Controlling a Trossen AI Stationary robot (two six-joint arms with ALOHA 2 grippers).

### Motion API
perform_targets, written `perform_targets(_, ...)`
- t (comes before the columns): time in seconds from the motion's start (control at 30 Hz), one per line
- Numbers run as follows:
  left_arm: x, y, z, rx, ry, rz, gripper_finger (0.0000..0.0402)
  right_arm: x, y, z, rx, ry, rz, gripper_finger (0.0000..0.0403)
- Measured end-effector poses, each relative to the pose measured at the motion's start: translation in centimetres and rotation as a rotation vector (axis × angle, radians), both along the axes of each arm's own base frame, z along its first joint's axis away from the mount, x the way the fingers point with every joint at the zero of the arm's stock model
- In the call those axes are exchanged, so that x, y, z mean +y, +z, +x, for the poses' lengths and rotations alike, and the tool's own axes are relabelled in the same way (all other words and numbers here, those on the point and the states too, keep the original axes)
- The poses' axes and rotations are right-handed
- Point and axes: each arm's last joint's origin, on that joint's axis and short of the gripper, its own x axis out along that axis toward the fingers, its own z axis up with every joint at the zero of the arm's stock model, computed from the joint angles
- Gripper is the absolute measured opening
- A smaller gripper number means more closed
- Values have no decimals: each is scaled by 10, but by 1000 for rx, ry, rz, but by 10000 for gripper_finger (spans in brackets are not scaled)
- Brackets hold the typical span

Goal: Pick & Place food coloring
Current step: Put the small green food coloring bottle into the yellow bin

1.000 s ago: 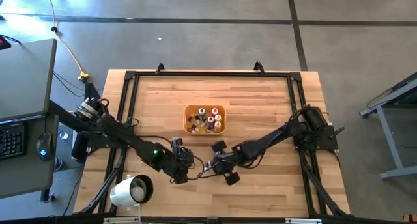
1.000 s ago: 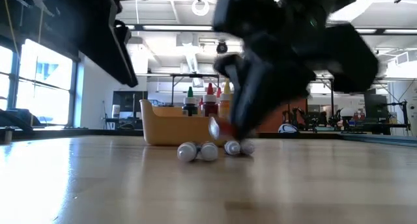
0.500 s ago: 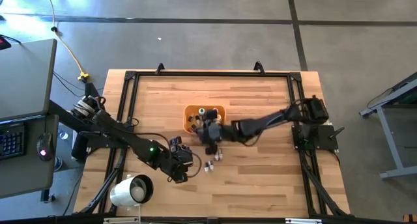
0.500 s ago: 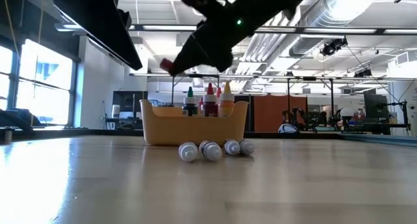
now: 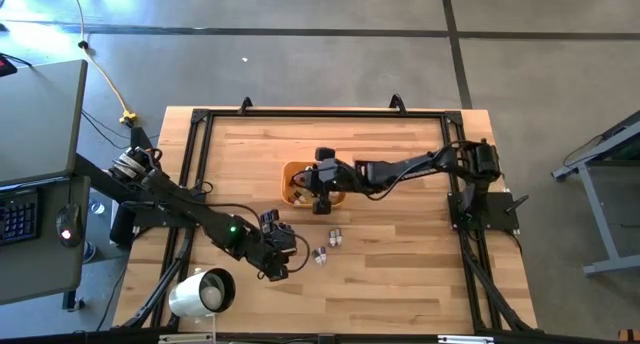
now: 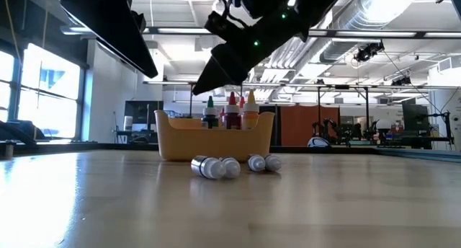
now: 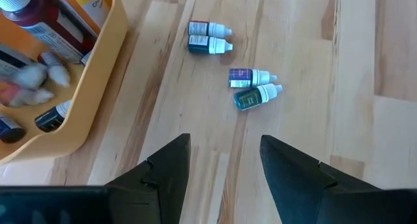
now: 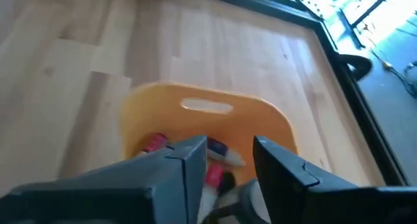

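Right gripper (image 5: 322,189) above orange tray (image 5: 338,170) at table centre, jaws parted, empty. Left gripper (image 7: 225,160) low nearer front edge, jaws part open, empty. Four food coloring bottles (image 7: 253,87) lying between; others in tray.

A wooden butcher-block table (image 5: 400,274) with a black frame stands on a grey concrete floor (image 5: 300,64) crossed by dark seams, with a yellow cable (image 5: 100,74) trailing over it. Beside it on one side sits a grey desk (image 5: 40,124) carrying a keyboard (image 5: 15,216) and a mouse (image 5: 67,224) (only partly in view). Seen level across the table, the room is a large workshop with tall bright windows (image 6: 43,89), exposed ceiling ducts (image 6: 374,10) and strip lights.
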Motion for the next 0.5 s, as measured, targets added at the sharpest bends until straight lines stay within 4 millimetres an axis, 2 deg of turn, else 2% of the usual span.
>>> perform_targets(0.13, 0, 0, 0, 0, 0, 0, 184, 11, 0, 1, 3, 34, -16, 134)
perform_targets(0.23, 0, 0, 0, 0, 1, 0, 184, 27, 1, 0, 3, 74, -16, 135)
perform_targets(0.4, 0, 0, 0, -1, 19, -14, 184, 72, 6, -10, 48, 181, 7, 134)
perform_targets(0.5, 0, 0, -1, 4, 21, -20, 184, 97, -2, -21, 148, 203, 61, 134)
